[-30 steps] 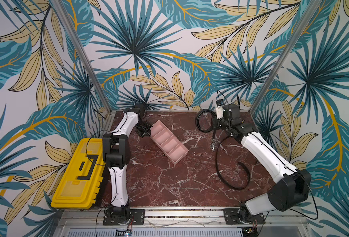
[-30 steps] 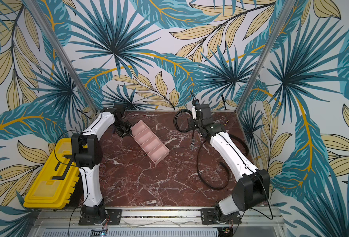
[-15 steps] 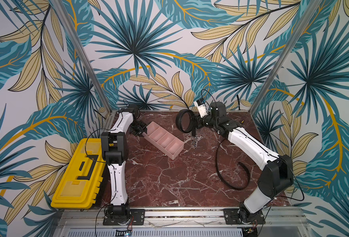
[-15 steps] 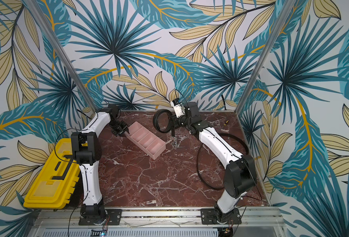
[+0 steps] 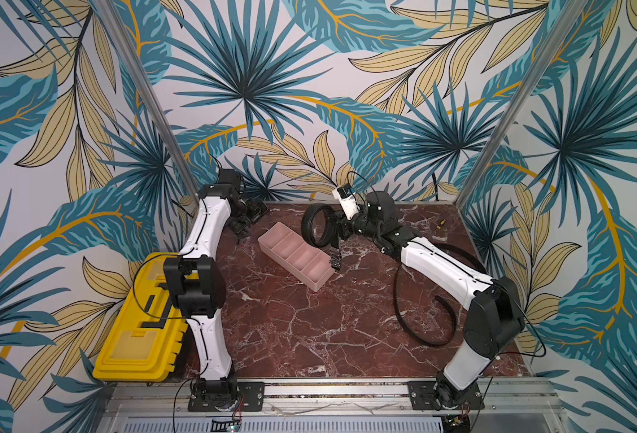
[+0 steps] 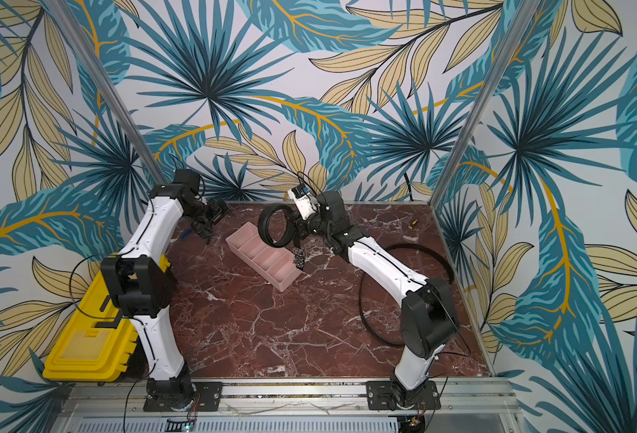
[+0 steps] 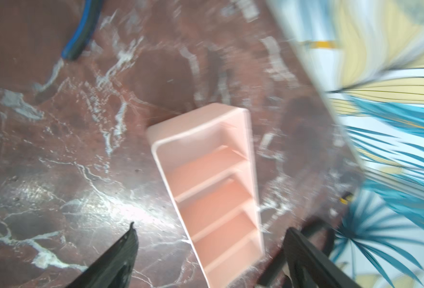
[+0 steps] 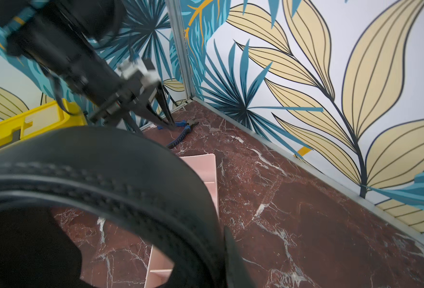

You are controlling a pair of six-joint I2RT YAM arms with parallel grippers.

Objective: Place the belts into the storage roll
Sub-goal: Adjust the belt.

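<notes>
Belts two: right end effector (image 5: 337, 230) pinches coiled belt (image 5: 306, 226); loose belt (image 5: 425, 342) apart; left end effector (image 7: 211, 228) splayed, probably empty.

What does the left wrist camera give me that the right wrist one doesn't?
Left wrist only: the storage roll's row of compartments unobstructed, those in view empty. Right wrist only: the coiled belt in the right gripper, and the yellow toolbox. Both: the storage roll, the open left gripper, marble table, blue-handled pliers.
</notes>
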